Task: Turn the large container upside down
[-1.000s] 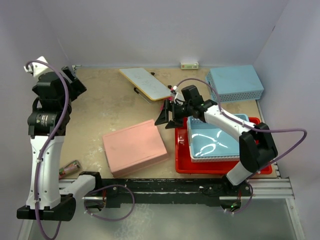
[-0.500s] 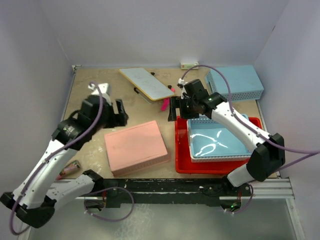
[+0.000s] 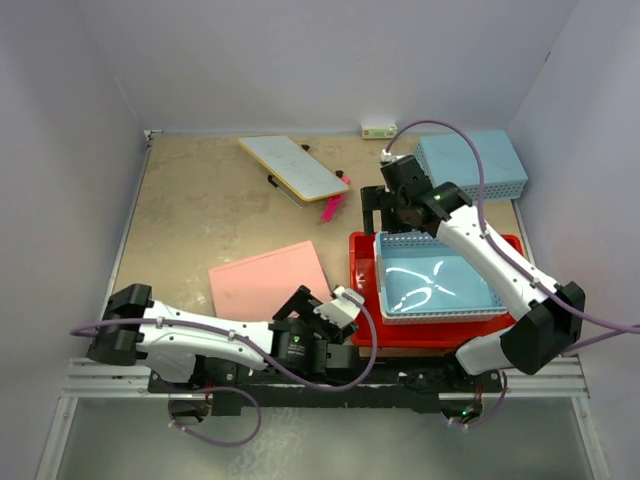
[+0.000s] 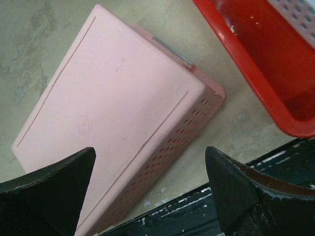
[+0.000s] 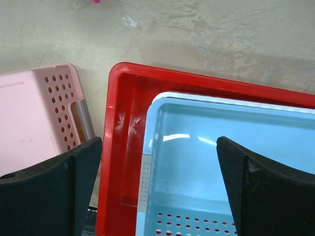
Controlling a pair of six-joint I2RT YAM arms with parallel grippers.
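Jaws spread wide, the right gripper (image 3: 385,215) is hovering over the far-left corner of the large container (image 3: 362,310), lying upright at right with a light-blue basket (image 3: 430,280) inside; the left gripper (image 3: 340,305), also spread, is hanging over the pink basket (image 3: 268,285), likely lining up the near rim

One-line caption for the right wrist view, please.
Open right gripper above the glossy red plastic tray, which holds a light-blue perforated basket; pink perforated basket alongside.

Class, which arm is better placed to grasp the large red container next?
Right, probably: the right tool hangs open over the large container, at its far-left corner. The left tool is over the pink basket instead.
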